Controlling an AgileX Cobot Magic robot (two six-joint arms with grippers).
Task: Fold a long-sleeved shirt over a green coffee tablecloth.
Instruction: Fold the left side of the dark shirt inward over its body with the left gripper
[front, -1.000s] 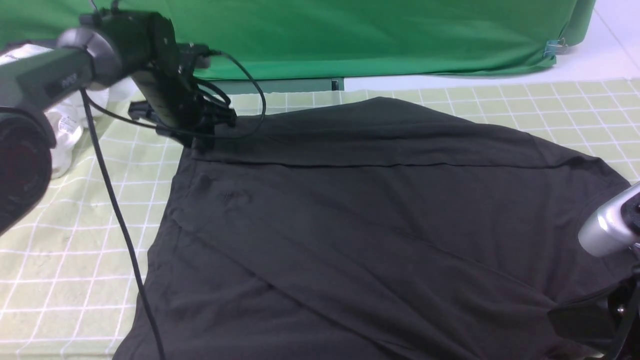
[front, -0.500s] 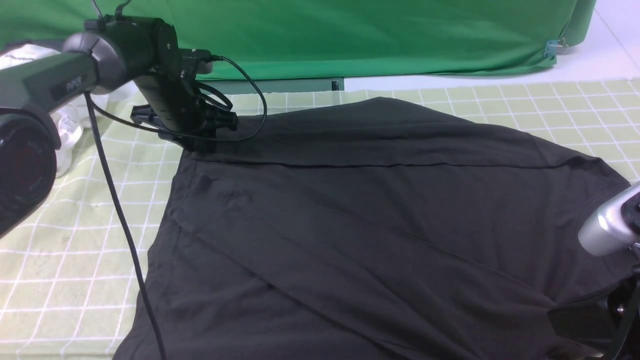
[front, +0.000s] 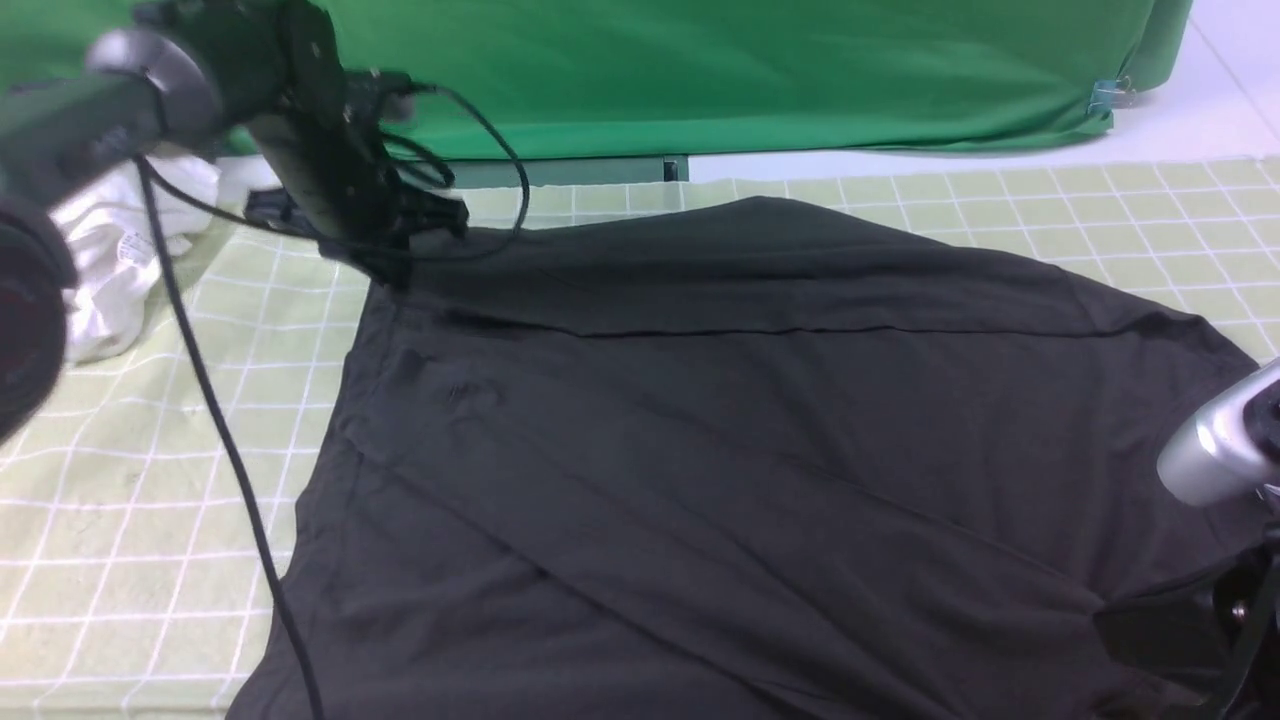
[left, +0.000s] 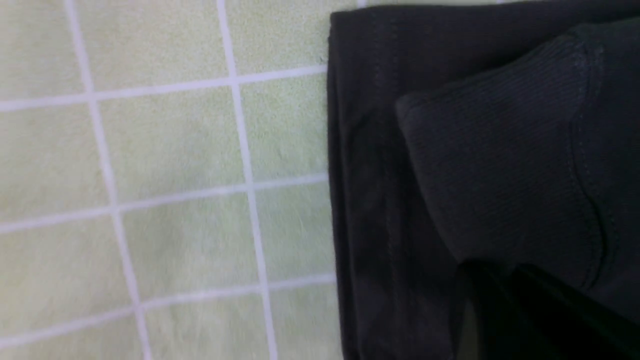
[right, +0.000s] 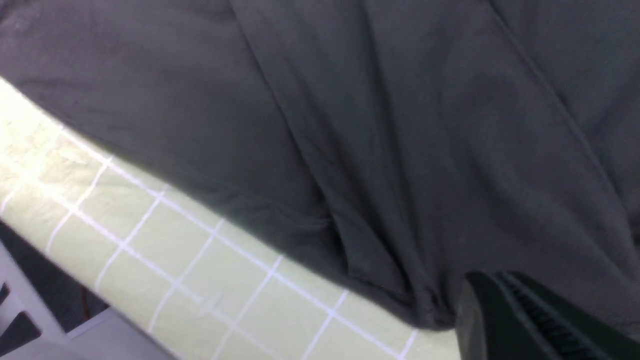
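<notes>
Clamped on far-left cuff of long-sleeved shirt (front: 760, 450) with left tool (left: 492, 274); closed on near-right hem with right tool (right: 480, 300). Spread flat over green coffee tablecloth (front: 130, 480). Lift evenly, keeping fabric taut.

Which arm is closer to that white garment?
Left. The left gripper sits at the far-left corner of the black shirt, near the white garment; the right gripper is at its near-right edge.
</notes>
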